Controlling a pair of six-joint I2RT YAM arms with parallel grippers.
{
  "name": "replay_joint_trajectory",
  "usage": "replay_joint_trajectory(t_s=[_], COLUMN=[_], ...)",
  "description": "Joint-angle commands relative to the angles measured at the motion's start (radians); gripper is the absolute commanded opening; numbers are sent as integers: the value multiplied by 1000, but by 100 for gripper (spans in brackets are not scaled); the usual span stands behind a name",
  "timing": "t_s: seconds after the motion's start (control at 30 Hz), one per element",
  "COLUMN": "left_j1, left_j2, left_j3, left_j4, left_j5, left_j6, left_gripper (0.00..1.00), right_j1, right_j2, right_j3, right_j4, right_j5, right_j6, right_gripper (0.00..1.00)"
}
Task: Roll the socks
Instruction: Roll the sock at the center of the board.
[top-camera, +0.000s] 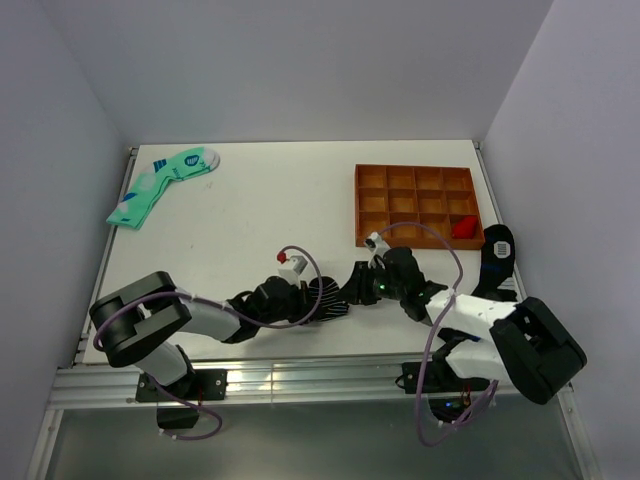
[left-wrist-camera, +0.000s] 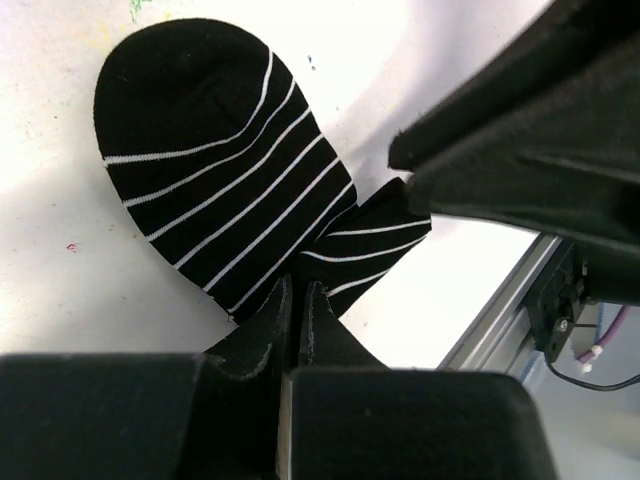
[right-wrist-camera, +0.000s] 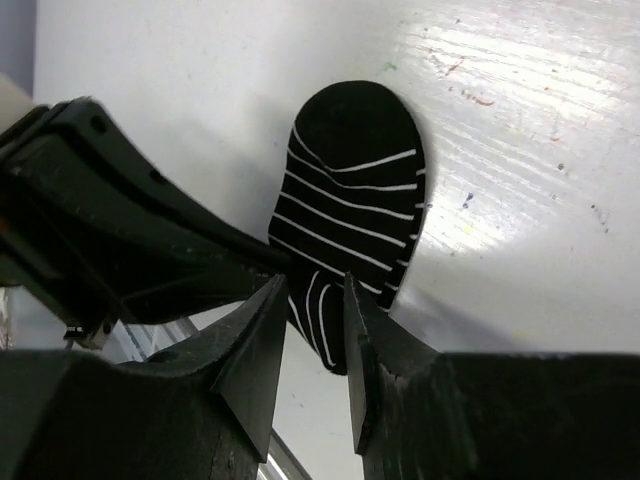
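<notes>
One black striped sock (left-wrist-camera: 220, 170) lies on the white table (top-camera: 280, 200) near its front edge, midway between the two arms. Most of it is flat: the rounded toe points away from the arms and the thin white stripes run across it, unwrinkled. Only the open end is disturbed. There a short flap of fabric is folded over at an angle, and no coil or bundle has formed, so the rolling looks barely begun, with nearly the whole length left to turn.

Both tools meet at that folded end. The left gripper (left-wrist-camera: 297, 305) has its fingers pressed together at the sock's edge; black on black, I cannot tell whether any fabric is nipped between them. The right gripper (right-wrist-camera: 315, 300) has its fingers a little apart, straddling the end of the sock — whether they press on it is not clear.

No second black sock lies alongside this one. A dark shape (top-camera: 497, 250) sits at the table's right edge, just beside a wooden tray (top-camera: 358, 205) of small compartments, and it may be the partner, though I cannot be sure. One compartment holds a red piece (top-camera: 463, 227). Mint-green socks (top-camera: 160, 185) rest well apart in the far left corner.
</notes>
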Motion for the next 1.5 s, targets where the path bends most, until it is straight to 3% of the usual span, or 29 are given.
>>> replay_joint_trajectory(t_s=[0.0, 0.17, 0.43, 0.6, 0.97, 1.13, 1.33, 1.47], left_j1=[7, 32, 83, 127, 184, 216, 228, 238], left_j2=[35, 28, -47, -87, -83, -92, -90, -83], left_j3=[-5, 37, 78, 64, 12, -3, 1, -2], left_j4=[-282, -378, -529, -547, -488, -466, -463, -448], left_j5=[50, 104, 162, 202, 285, 315, 332, 349], left_j6=[-15, -30, -30, -43, -63, -67, -66, -72], left_gripper=[0, 0, 0, 0, 0, 0, 0, 0], right_j1=[2, 12, 147, 201, 261, 290, 311, 363], right_j2=[-56, -105, -139, -7, 375, 472, 495, 461], right_j3=[-66, -155, -262, -258, -250, -268, -265, -236], right_j4=[267, 422, 637, 726, 1094, 1215, 1232, 1116], right_j5=[-16, -14, 111, 105, 56, 70, 85, 156], right_j6=[13, -11, -89, -125, -88, -63, -60, -114], right_gripper=[37, 36, 38, 38, 41, 40, 41, 43])
